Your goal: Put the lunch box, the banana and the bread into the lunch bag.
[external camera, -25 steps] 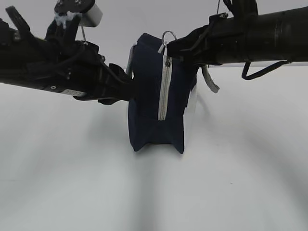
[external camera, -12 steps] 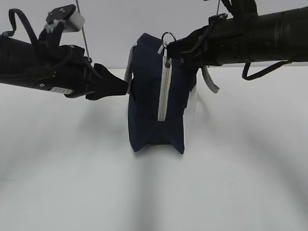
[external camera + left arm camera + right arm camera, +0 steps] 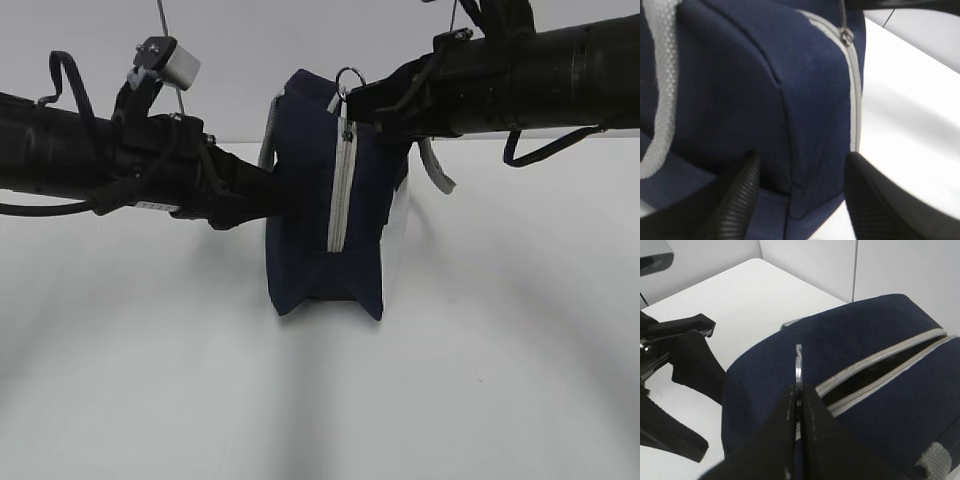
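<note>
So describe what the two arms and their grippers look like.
Both arms are black tubes with loose black cables looped alongside. The left arm carries a small white-grey box on a bracket and a small white label. The left gripper's fingers are black with ribbed pads; the right gripper has flat black fingers.

My two arms (image 3: 90,165) are matte black tubes with looped black cables; ribbed black fingers (image 3: 735,200); grey camera box (image 3: 178,66).
</note>
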Robot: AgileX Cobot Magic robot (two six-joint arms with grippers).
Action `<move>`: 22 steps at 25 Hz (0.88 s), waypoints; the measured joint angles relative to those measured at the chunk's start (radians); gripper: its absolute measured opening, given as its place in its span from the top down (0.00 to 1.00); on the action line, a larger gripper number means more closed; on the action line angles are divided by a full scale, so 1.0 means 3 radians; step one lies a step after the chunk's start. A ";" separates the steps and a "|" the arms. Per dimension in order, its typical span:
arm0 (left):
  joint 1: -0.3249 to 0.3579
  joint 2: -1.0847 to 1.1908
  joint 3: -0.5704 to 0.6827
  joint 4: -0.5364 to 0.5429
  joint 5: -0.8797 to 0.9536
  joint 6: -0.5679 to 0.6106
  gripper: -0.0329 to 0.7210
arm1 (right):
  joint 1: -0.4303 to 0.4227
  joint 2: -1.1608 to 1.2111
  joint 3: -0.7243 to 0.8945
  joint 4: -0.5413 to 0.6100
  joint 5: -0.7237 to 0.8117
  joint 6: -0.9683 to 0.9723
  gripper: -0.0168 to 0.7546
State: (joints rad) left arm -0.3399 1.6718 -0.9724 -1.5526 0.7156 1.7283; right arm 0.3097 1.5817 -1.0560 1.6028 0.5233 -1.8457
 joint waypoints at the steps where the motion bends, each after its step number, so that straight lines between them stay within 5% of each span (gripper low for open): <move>1: 0.0000 0.0006 0.0000 -0.0070 0.0007 0.0114 0.43 | 0.0000 0.0000 0.0000 -0.0007 0.0000 0.0000 1.00; 7: 0.0000 0.0011 0.0000 -0.0645 -0.0120 0.0540 0.40 | 0.0000 0.0000 0.0000 -0.0025 0.0000 0.0000 1.00; 17: 0.0000 0.0234 0.0000 -0.0659 0.0194 0.0591 0.41 | 0.0000 0.0000 0.0000 -0.0033 0.0000 0.0000 1.00; 20: 0.0000 0.0234 0.0000 -0.0659 0.0186 0.0591 0.50 | 0.0000 0.0000 0.0000 -0.0035 0.0013 0.0000 1.00; 22: 0.0000 0.0234 0.0000 -0.0659 0.0181 0.0591 0.64 | 0.0000 0.0000 0.0000 -0.0041 0.0031 0.0000 1.00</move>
State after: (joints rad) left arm -0.3399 1.7419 -0.9724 -1.7504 0.7700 1.9057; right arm 0.3097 1.5817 -1.0560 1.5906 0.5326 -1.8457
